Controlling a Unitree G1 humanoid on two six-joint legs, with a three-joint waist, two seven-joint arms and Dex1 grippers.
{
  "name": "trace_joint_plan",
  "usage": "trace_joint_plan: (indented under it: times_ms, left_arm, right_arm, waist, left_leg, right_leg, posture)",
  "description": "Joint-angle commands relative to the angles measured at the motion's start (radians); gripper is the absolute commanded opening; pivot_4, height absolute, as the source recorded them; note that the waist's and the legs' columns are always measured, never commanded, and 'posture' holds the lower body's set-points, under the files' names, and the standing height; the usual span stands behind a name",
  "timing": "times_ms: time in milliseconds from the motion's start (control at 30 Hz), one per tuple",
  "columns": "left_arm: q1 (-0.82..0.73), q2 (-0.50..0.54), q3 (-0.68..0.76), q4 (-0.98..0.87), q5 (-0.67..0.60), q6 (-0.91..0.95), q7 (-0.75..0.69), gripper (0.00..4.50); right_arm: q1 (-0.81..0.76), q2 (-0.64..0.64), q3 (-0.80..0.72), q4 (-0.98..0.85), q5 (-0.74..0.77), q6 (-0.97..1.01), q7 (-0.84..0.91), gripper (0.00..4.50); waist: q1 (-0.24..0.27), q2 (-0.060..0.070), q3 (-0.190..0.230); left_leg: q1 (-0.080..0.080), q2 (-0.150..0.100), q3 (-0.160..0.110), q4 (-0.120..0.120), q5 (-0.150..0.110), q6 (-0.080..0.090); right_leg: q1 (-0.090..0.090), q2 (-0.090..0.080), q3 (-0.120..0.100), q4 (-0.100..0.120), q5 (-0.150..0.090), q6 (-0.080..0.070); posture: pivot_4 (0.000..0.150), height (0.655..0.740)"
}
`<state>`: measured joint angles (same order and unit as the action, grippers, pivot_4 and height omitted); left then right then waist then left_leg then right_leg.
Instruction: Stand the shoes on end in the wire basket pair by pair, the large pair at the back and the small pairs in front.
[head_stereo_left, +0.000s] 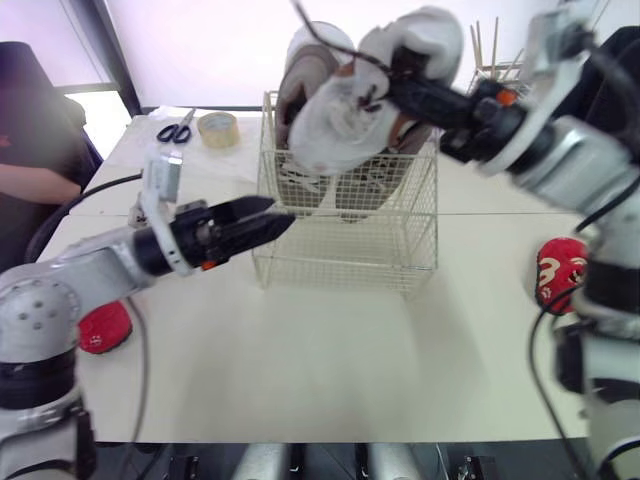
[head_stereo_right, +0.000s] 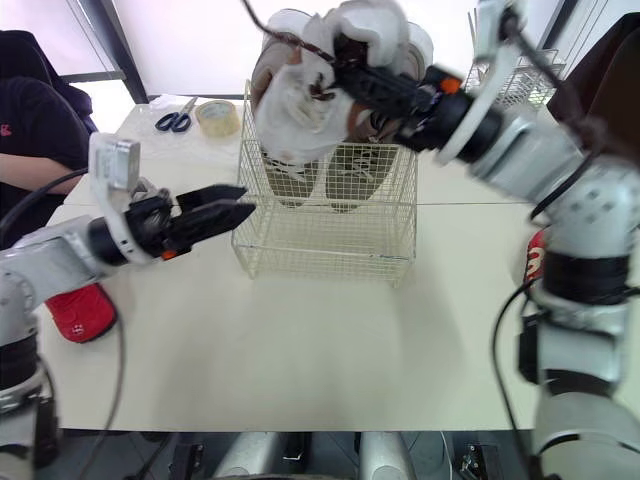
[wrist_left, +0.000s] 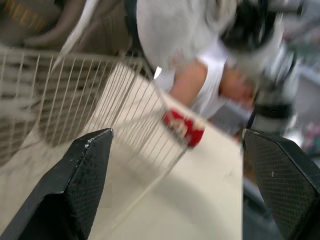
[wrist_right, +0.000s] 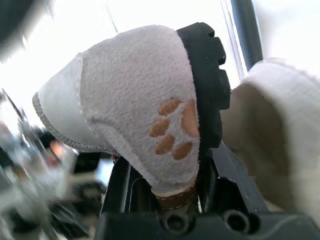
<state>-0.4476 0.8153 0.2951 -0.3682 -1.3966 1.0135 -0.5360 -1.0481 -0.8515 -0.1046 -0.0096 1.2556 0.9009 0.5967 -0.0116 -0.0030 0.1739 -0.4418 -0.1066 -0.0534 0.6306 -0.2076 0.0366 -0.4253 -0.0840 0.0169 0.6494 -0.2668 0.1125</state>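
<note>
Overhead, clamped in the right end effector (head_stereo_left: 395, 88): a white fleece shoe (head_stereo_left: 335, 125), orange paw print on it, brown trim at the edge, hanging above the wire basket's (head_stereo_left: 345, 250) far-left part. Lower left, left end effector (head_stereo_left: 272, 214) with fingers apart, just beside the basket's near-left corner, over the table (head_stereo_left: 330, 360).

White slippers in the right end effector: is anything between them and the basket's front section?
Nothing visible. The white slippers hang above the wire basket, whose front is empty; the large pair stands at the back. The left end effector is outside its left wall.
</note>
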Motion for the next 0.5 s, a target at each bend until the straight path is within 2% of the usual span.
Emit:
trace_joint_plan:
  times_ms: [33, 133, 233, 367, 500]
  left_arm:
    - [0.006, 0.063, 0.033, 0.003, 0.077, -0.034, -0.107, 4.44]
    - [-0.002, 0.071, 0.034, 0.017, 0.121, -0.06, -0.131, 4.44]
    - [-0.006, 0.061, 0.035, 0.012, 0.144, -0.075, -0.13, 4.44]
    - [0.012, 0.053, 0.044, -0.015, 0.153, -0.083, -0.119, 4.44]
    - [0.022, 0.046, 0.058, -0.035, 0.148, -0.085, -0.094, 4.44]
  right_arm:
    - [-0.179, -0.105, 0.135, 0.179, -0.28, -0.112, 0.387, 0.58]
    - [-0.293, -0.132, 0.278, 0.331, -0.523, -0.269, 0.655, 0.58]
    - [-0.344, -0.108, 0.378, 0.446, -0.723, -0.451, 0.838, 0.58]
    - [-0.377, -0.045, 0.429, 0.574, -0.88, -0.599, 0.968, 0.58]
    - [-0.376, 0.022, 0.439, 0.684, -0.995, -0.72, 1.001, 0.58]
  waist:
    - [-0.003, 0.001, 0.001]
    - [-0.007, 0.001, 0.001]
    - [-0.006, 0.001, 0.001]
    - [-0.004, 0.002, 0.001]
    - [-0.003, 0.001, 0.001]
  left_leg:
    - [0.0, 0.0, 0.001, 0.0, 0.0, 0.0]
    - [0.0, 0.001, 0.001, -0.001, 0.0, 0.0]
    - [0.0, 0.001, 0.001, -0.001, 0.0, 0.0]
    - [-0.001, 0.001, 0.001, 0.0, -0.001, -0.001]
    - [-0.001, 0.001, 0.001, -0.001, 0.003, -0.007]
  right_leg:
    - [0.0, 0.0, 0.0, 0.0, -0.001, -0.002]
    - [0.0, 0.0, 0.0, -0.001, -0.001, -0.003]
    - [-0.001, 0.0, 0.0, -0.001, 0.001, 0.0]
    - [-0.002, -0.001, 0.001, -0.001, 0.001, 0.001]
    - [-0.002, 0.0, 0.001, 0.0, 0.001, 0.001]
  posture:
    - [0.15, 0.74]
    - [0.15, 0.74]
    - [0.15, 0.74]
    - [0.15, 0.74]
    - [0.15, 0.74]
